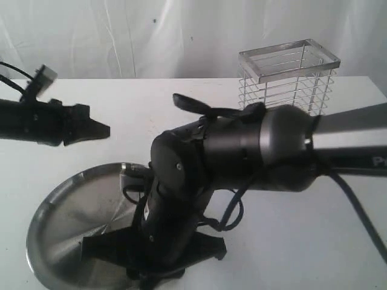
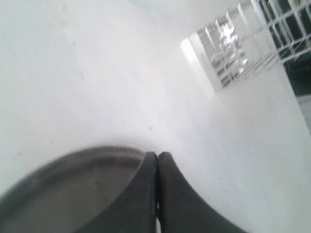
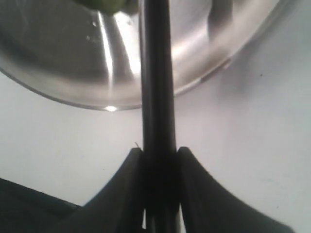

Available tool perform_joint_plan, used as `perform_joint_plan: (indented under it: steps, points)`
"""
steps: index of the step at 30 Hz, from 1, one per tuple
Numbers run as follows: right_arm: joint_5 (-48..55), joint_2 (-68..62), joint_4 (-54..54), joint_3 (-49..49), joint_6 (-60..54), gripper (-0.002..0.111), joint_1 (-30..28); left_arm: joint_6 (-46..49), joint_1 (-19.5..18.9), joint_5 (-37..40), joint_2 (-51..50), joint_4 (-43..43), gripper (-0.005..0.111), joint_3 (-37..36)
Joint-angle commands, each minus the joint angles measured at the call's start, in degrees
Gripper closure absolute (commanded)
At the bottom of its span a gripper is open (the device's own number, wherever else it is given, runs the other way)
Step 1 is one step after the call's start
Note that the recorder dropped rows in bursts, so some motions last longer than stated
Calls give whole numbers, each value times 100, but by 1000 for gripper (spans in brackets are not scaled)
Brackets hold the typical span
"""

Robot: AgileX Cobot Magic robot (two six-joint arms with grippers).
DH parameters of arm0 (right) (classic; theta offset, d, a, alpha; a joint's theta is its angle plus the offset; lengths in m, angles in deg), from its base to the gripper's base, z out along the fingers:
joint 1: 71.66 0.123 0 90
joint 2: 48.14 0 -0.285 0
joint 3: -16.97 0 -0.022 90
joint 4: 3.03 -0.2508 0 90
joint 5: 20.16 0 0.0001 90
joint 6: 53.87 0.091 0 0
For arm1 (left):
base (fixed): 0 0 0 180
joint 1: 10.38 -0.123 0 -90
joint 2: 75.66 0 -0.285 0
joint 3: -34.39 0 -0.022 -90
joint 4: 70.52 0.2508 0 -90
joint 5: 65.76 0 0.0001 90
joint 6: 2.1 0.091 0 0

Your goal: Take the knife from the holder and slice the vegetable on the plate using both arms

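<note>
Right wrist view carries the relation that matters: the right tool (image 3: 159, 160) pinches the slim black-handled kitchen knife (image 3: 156, 73), whose long axis runs straight out from the fingers, across the rim of the wide, shiny stainless-steel plate (image 3: 228, 53) and over its basin. At the far end of that line, at the picture's edge, sits a sliver of glossy green, most likely the small chili-like vegetable (image 3: 111, 5); whether the blade touches it cannot be told.

From the exterior view, the bulky black right arm (image 1: 242, 151) bends steeply down over the near side of the plate (image 1: 66, 211), hiding the vegetable. It is clearly the nearer arm.

By contrast, the left tool (image 1: 97, 128) hangs above the white counter (image 1: 314, 241), off beyond the plate's far edge, fingers (image 2: 146, 194) pressed together on nothing.

Behind, the tall basket-like holder of shiny steel wires (image 1: 289, 75) stands with no knife visible in it. I judge the cut needs the left tool brought down to steady the vegetable.
</note>
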Motion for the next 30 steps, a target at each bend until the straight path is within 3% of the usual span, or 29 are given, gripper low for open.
perform_joint_plan:
  steps: [1,7,12,18,24,30]
  points:
    - [-182,254,-187,0,-500,108,-293,-82,-331,118,465,-55,107,21]
    - [-401,40,-1996,35,-2401,108,-817,-129,-354,298,553,-23,107,11]
    - [-1075,-190,-3090,437,-3302,108,-895,-362,-570,203,873,-45,107,11]
    - [-1535,-824,-3867,1020,-3506,108,-895,-520,-1089,571,1279,12,107,11]
    - [-1129,-1444,-4107,1401,-3519,107,-884,-520,-1131,681,1272,162,107,11]
    - [-1092,-1677,-4107,1515,-3519,89,-884,-520,-1131,681,1272,202,107,11]
